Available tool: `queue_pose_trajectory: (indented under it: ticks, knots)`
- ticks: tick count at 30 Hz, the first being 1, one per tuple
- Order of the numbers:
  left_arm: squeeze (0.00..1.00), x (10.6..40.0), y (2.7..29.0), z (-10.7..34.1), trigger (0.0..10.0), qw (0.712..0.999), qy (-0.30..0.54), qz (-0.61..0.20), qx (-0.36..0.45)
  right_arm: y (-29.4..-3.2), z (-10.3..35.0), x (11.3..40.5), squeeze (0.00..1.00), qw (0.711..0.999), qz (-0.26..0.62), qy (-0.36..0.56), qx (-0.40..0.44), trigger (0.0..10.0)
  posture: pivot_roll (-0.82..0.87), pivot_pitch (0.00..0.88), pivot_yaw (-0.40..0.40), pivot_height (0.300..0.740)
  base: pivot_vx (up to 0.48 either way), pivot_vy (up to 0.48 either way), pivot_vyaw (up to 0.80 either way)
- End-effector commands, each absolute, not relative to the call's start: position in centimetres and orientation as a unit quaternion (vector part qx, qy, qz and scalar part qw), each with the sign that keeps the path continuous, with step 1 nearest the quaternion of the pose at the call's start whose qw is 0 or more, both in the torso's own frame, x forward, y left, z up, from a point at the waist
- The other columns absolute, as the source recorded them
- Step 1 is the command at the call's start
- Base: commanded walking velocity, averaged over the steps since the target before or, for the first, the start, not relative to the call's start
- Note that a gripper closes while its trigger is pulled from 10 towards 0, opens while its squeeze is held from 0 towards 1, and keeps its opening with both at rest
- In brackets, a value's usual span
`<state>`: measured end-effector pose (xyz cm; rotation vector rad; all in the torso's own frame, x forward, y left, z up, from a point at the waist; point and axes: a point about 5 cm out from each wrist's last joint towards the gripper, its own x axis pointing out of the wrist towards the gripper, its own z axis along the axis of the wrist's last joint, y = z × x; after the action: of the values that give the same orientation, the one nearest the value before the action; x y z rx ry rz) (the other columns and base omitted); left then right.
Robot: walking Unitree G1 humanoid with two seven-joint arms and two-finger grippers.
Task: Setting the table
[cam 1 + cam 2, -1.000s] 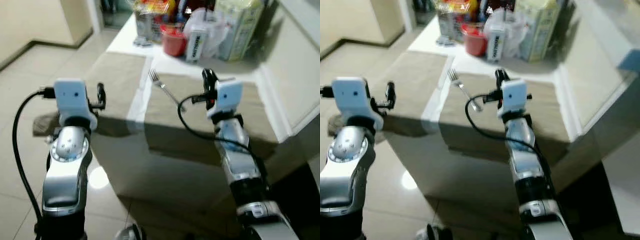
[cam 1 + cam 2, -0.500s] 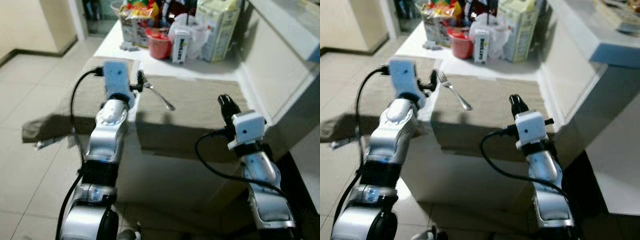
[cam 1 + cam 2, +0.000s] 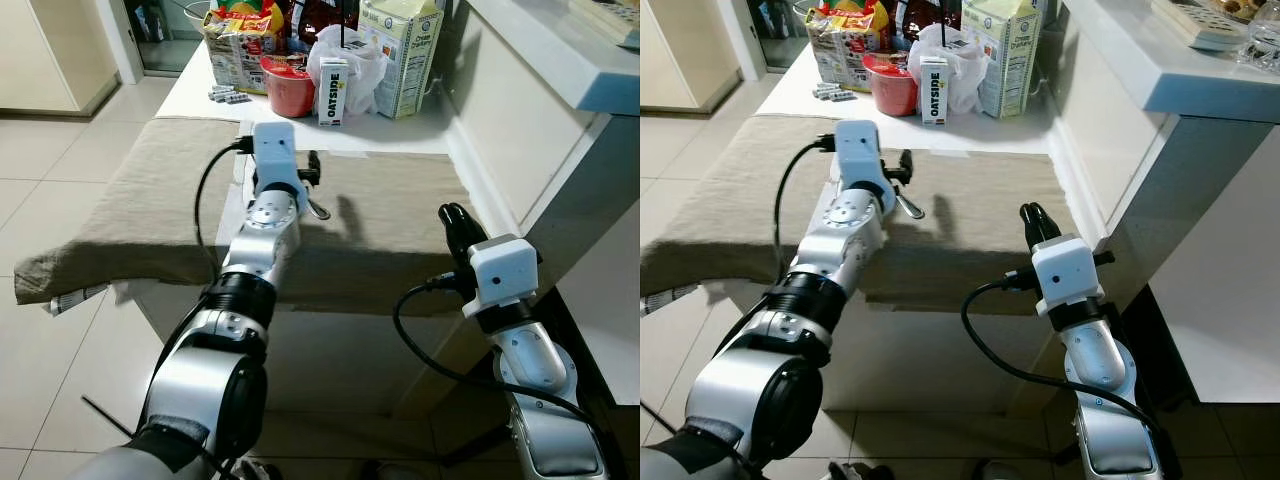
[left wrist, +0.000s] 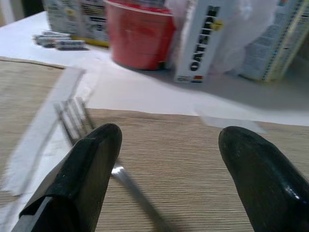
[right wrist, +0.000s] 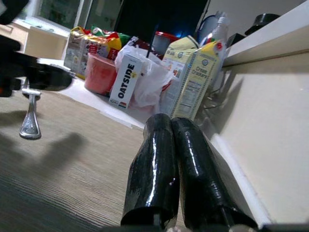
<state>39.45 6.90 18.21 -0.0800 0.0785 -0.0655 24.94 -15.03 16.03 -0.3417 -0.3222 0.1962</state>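
A silver fork (image 4: 72,117) lies on the tan placemat (image 3: 390,220), tines toward the groceries and its handle end (image 3: 318,210) toward me. My left gripper (image 3: 313,170) hovers just above the fork and is open. In the left wrist view the fork runs beside one finger (image 4: 91,159), and the other finger (image 4: 256,164) stands well apart. My right gripper (image 3: 458,222) is shut with nothing in it, low over the placemat's near right part. Its fingers (image 5: 176,169) are pressed together in the right wrist view.
A second tan mat (image 3: 150,190) covers the table's left, hanging over the edge. At the back stand a red cup (image 3: 290,88), an Oatside carton (image 3: 331,92), a white bag (image 3: 365,60), a pack of cream crackers and snack bags (image 3: 235,50). A white counter ledge (image 3: 540,60) borders the right.
The camera has shifted. My left arm has reached forward across the table to the fork. My right gripper has drawn back from the fork to the mat's near right.
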Motion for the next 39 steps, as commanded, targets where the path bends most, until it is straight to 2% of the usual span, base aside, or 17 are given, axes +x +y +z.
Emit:
queue_pose_trajectory:
  ticks: [1, 7, 11, 12, 15, 18, 23, 27, 28, 31, 36, 37, 38, 39]
  knots:
    - [0.00, 39.6, 5.7, 19.0, 10.0, 0.998, 0.031, -0.048, -0.040, -14.9, 16.4, 24.8, 0.00, 0.967, 0.099, -0.159, -0.174, 10.0, -0.15, 0.063, 0.008, 0.740, 0.000, 0.000, 0.00]
    - [0.00, 39.2, 3.3, 19.1, 10.0, 0.995, 0.053, -0.077, -0.033, -14.6, 16.3, 24.9, 0.00, 0.967, 0.103, -0.152, -0.175, 10.0, -0.14, 0.066, 0.012, 0.740, 0.000, 0.000, 0.00]
    - [0.00, 38.5, 1.4, 20.3, 10.0, 0.994, 0.032, -0.102, -0.038, -14.7, 16.2, 24.8, 0.00, 0.968, 0.102, -0.149, -0.175, 10.0, -0.13, 0.068, 0.014, 0.740, 0.000, 0.000, 0.00]
    - [0.00, 37.9, 0.2, 21.3, 10.0, 0.991, 0.005, -0.129, -0.037, -14.7, 16.1, 24.8, 0.00, 0.968, 0.102, -0.148, -0.175, 10.0, -0.12, 0.069, 0.015, 0.740, 0.000, 0.000, 0.00]
    - [0.00, 36.9, -1.0, 22.1, 10.0, 0.986, -0.008, -0.165, -0.033, -14.6, 16.0, 24.8, 0.00, 0.968, 0.103, -0.146, -0.175, 10.0, -0.12, 0.067, 0.015, 0.740, 0.000, 0.000, 0.00]
    - [0.00, 36.5, -1.1, 22.1, 10.0, 0.984, -0.003, -0.175, -0.032, -14.5, 15.9, 24.9, 0.00, 0.968, 0.105, -0.145, -0.175, 10.0, -0.11, 0.063, 0.013, 0.740, 0.000, 0.000, 0.00]
    - [0.00, 35.1, -0.3, 20.9, 10.0, 0.978, 0.052, -0.199, -0.033, -14.3, 15.7, 25.3, 0.00, 0.969, 0.106, -0.142, -0.173, 10.0, -0.08, 0.063, 0.006, 0.740, 0.000, 0.000, 0.00]
    - [0.00, 34.6, 0.3, 20.8, 10.0, 0.978, 0.047, -0.202, -0.020, -14.2, 15.5, 25.4, 0.00, 0.969, 0.109, -0.140, -0.172, 10.0, -0.08, 0.062, 0.003, 0.740, 0.000, 0.000, 0.00]
    - [1.00, 34.3, 1.0, 20.9, 10.0, 0.979, 0.032, -0.201, -0.023, -14.2, 15.5, 25.5, 0.00, 0.969, 0.110, -0.139, -0.172, 10.0, -0.08, 0.059, -0.002, 0.740, 0.000, 0.000, 0.00]
    - [1.00, 34.1, 1.4, 21.0, 10.0, 0.978, 0.022, -0.203, -0.031, -14.3, 15.4, 25.7, 0.00, 0.969, 0.108, -0.138, -0.173, 10.0, -0.07, 0.055, -0.006, 0.740, 0.000, 0.000, 0.00]
    - [1.00, 33.3, 1.7, 21.2, 10.0, 0.976, 0.004, -0.220, 0.004, -14.4, 14.9, 26.1, 0.00, 0.970, 0.109, -0.128, -0.178, 10.0, -0.07, 0.051, -0.010, 0.740, 0.000, 0.000, 0.00]
    - [0.20, 33.3, 1.7, 21.2, 10.0, 0.976, 0.003, -0.218, 0.007, -14.3, 14.8, 26.1, 0.00, 0.970, 0.108, -0.127, -0.177, 10.0, -0.07, 0.051, -0.010, 0.740, 0.000, 0.000, 0.00]
    - [0.00, 33.1, 1.7, 21.3, 0.0, 0.975, 0.002, -0.220, 0.006, -14.2, 14.9, 26.2, 0.00, 0.969, 0.110, -0.129, -0.178, 10.0, -0.07, 0.048, -0.010, 0.740, 0.000, 0.000, 0.00]
    - [0.00, 33.1, 1.7, 21.3, 0.0, 0.975, 0.002, -0.220, 0.006, -14.2, 14.9, 26.2, 0.00, 0.969, 0.110, -0.129, -0.178, 10.0, -0.07, 0.048, -0.010, 0.740, 0.000, 0.000, 0.00]
